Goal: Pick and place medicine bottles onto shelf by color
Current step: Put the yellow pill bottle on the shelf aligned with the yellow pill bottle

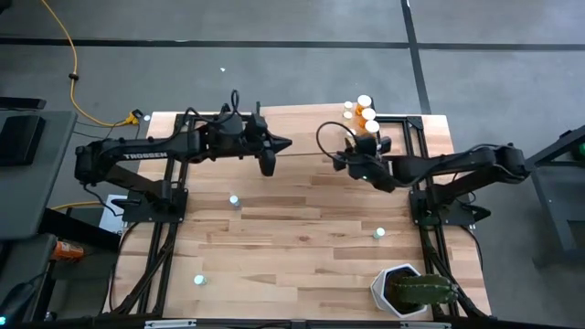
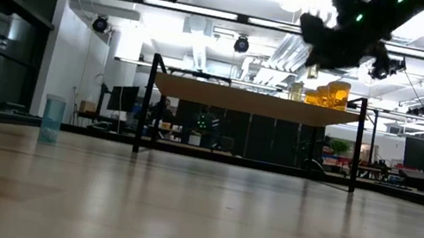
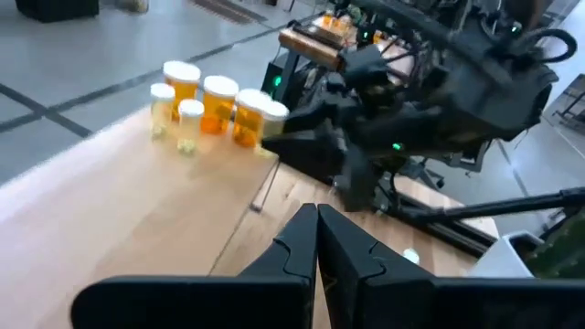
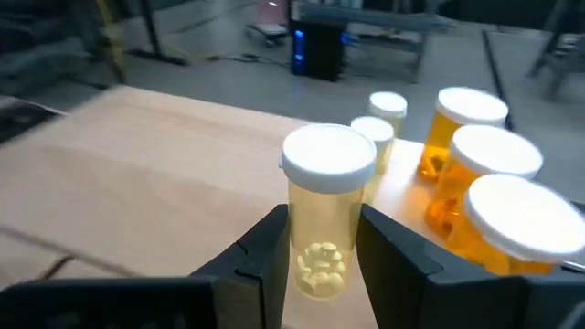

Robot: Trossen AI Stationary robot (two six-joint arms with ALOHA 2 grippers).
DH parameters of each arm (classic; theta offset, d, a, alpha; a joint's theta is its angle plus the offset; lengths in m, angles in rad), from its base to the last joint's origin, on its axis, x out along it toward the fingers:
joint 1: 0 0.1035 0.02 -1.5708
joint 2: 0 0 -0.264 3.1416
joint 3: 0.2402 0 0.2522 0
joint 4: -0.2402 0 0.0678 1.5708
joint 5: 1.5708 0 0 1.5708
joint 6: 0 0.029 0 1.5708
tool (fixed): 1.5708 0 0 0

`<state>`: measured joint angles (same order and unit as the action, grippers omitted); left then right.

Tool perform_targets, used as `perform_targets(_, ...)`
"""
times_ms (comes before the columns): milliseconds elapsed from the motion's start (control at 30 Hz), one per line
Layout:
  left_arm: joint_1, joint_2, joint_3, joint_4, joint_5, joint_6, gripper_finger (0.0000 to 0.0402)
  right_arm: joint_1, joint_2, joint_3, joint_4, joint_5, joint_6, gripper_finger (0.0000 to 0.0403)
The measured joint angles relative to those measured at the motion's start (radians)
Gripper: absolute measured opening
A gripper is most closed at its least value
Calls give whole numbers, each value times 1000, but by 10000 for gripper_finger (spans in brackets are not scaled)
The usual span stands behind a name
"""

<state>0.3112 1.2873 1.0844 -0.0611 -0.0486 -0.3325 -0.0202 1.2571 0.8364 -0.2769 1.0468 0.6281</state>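
Pale yellow translucent plastic, cylindrical, with a round white cap: this small pill bottle (image 4: pixel 322 219) stands upright, long axis vertical, cap up, pale tablets visible at its bottom, clamped between the two dark fingers of my right gripper (image 4: pixel 320 251) over the light-wood shelf board on thin black legs (image 4: pixel 174 174). Near it on the board's far right end stand three translucent orange bottles with white caps (image 4: pixel 475 183), upright and close together, and two smaller pale yellow bottles with white caps (image 4: pixel 379 123), also upright. In the high view this cluster (image 1: pixel 361 111) sits at the shelf's back right corner, my right gripper (image 1: pixel 364 151) just in front of it. My left gripper (image 3: pixel 316 242) hangs above the shelf's middle (image 1: pixel 267 151), its dark fingers pressed together on nothing. Down on the striped wooden tabletop (image 1: pixel 302 238) three more small white-capped bottles stand well apart: one near the centre left (image 1: pixel 234 199), one towards the right (image 1: pixel 378 234), and one at the front left (image 1: pixel 198 280), upright. A white square pot holding a green plant (image 1: pixel 407 292) occupies the front right corner of the tabletop.
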Motion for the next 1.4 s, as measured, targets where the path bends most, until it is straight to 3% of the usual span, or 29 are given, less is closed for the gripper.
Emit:
perform_targets(467, -5, -4, -23, 6, 10, -42, 0, -160, 145, -1, 65, -94, 54, 112)
perform_targets(1000, -5, -4, -23, 6, 11, -58, 0, -166, 150, -1, 63, -95, 45, 113)
perform_targets(1400, -5, -4, -23, 6, 11, -58, 0, -165, 148, -1, 62, -102, 45, 185)
